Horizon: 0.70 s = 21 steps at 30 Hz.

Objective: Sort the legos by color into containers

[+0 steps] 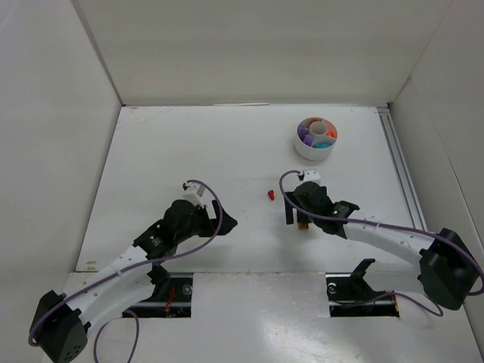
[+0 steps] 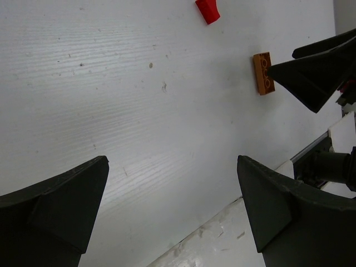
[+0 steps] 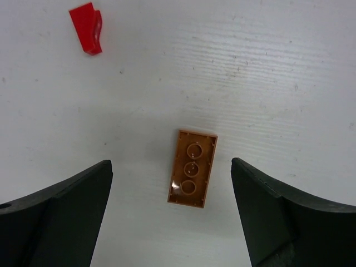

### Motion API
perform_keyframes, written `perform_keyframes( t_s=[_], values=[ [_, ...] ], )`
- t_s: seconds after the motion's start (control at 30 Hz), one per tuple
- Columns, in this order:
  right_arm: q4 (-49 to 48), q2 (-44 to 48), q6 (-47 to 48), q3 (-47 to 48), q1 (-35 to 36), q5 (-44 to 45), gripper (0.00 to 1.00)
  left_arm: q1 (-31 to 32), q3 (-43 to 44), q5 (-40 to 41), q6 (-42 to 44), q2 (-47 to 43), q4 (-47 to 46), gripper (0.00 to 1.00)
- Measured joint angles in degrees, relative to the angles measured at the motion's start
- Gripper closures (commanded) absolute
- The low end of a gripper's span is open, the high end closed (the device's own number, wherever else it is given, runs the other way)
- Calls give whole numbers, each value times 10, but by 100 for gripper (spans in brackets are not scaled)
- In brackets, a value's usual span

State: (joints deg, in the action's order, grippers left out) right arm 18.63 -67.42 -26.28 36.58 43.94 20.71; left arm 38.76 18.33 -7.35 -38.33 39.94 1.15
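Note:
A brown flat brick (image 3: pixel 191 168) lies upside-down on the white table, between the open fingers of my right gripper (image 3: pixel 171 166), which hovers just above it. A small red piece (image 3: pixel 86 28) lies farther off to the left. In the top view the right gripper (image 1: pixel 296 219) is over the brown brick (image 1: pixel 302 224), and the red piece (image 1: pixel 271 195) sits just to its left. My left gripper (image 1: pixel 224 224) is open and empty over bare table. The left wrist view shows the left gripper (image 2: pixel 172 161), the brown brick (image 2: pixel 263 73) and the red piece (image 2: pixel 208 10). The white round tub (image 1: pixel 315 151) holds purple, orange and teal pieces.
White walls enclose the table on the left, back and right. A metal rail (image 1: pixel 401 174) runs along the right edge. The table's near edge (image 2: pixel 222 222) shows below the left gripper. The right gripper's dark fingers (image 2: pixel 311 78) show in the left wrist view.

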Motion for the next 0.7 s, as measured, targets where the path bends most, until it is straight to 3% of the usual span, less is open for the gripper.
perform_keyframes(
  t_s=[0.13, 0.27, 0.43, 0.57, 0.7],
  values=[
    [-3, -48, -2, -8, -3, 0, 14, 0, 0, -1, 2, 0, -1, 1],
    [-9, -100, -2, -9, -7, -2, 32, 0, 0, -1, 3, 0, -2, 1],
    [-47, -102, -11, -22, -19, -6, 48, 0, 0, -1, 4, 0, -3, 1],
    [-63, -97, -11, -29, -25, -3, 74, 0, 0, -1, 4, 0, -5, 1],
    [-65, -96, -2, -30, -28, -3, 85, 0, 0, 0, 3, -1, -5, 1]
  ],
)
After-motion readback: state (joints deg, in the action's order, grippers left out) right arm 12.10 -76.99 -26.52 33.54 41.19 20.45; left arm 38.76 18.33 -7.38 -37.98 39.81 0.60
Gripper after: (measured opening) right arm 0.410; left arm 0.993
